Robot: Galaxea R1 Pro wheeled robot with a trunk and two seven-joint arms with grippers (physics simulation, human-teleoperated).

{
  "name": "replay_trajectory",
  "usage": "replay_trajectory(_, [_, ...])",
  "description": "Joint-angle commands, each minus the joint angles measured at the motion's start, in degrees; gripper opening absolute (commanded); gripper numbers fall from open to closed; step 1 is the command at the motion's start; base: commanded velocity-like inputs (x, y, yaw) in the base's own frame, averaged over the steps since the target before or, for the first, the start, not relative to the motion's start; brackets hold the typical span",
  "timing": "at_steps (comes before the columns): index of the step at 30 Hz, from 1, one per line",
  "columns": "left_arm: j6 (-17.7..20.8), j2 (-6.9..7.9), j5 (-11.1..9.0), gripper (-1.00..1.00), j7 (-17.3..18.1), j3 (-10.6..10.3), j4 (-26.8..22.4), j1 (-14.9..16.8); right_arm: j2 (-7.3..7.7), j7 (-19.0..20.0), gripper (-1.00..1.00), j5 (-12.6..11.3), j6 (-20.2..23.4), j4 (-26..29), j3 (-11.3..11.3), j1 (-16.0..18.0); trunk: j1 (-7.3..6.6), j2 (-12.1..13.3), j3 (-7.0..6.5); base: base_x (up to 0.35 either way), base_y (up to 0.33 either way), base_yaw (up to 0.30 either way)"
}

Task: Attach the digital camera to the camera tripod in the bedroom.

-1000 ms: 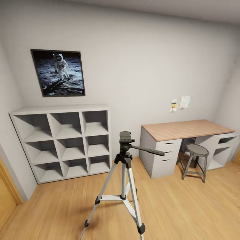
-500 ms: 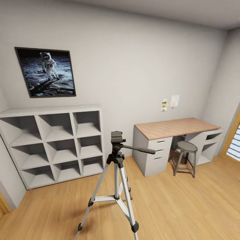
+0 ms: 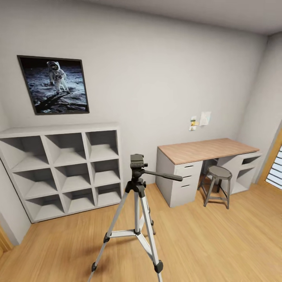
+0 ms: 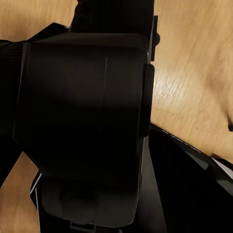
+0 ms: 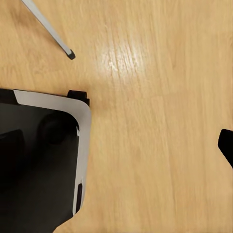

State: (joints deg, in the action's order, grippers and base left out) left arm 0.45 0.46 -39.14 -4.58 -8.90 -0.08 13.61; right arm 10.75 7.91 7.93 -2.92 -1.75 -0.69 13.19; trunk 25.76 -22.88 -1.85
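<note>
The camera tripod [image 3: 137, 196] stands on the light wood floor at the middle of the head view, silver legs spread, its black head [image 3: 137, 162] bare and the pan handle [image 3: 164, 175] pointing right. In the left wrist view a black boxy body, the digital camera [image 4: 82, 111], sits right against the lens and hides the fingers that hold it. In the right wrist view one tripod leg [image 5: 48, 29] ends on the floor, and a single black fingertip [image 5: 225, 145] of my right gripper shows at the frame's edge with nothing in it.
A white cube shelf [image 3: 62, 168] stands against the wall under an astronaut poster [image 3: 53, 84]. A wood-topped white desk [image 3: 207, 149] with a short grey stool [image 3: 218, 184] is at the right, a wood-framed window [image 3: 274, 164] beyond it. My own dark base [image 5: 39, 165] sits beside the tripod leg.
The head camera turned right between one second and half a second ago, shifting the whole room left and bringing the window into view. Since then nothing has moved.
</note>
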Motion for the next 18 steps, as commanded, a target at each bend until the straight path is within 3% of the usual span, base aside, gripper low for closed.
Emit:
replay_trajectory(1, [0.0,0.02,-0.4,-1.00,-0.1,-0.5,0.0,0.0,0.03,0.1,1.00,0.5,-0.3,-0.2,-0.1,0.1,0.02,0.0,0.02,-0.018,0.012,0.000])
replay_trajectory(7, [0.1,-0.01,-0.6,-1.00,-0.1,-0.5,0.0,0.0,0.05,0.1,1.00,0.5,-0.3,-0.2,-0.1,0.1,0.02,0.0,0.02,-0.152,0.100,0.000])
replay_trajectory(18, [0.1,-0.02,-0.6,-1.00,-0.1,-0.5,0.0,0.0,0.03,0.1,1.00,0.5,-0.3,-0.2,-0.1,0.1,0.02,0.0,0.02,-0.267,0.134,0.000])
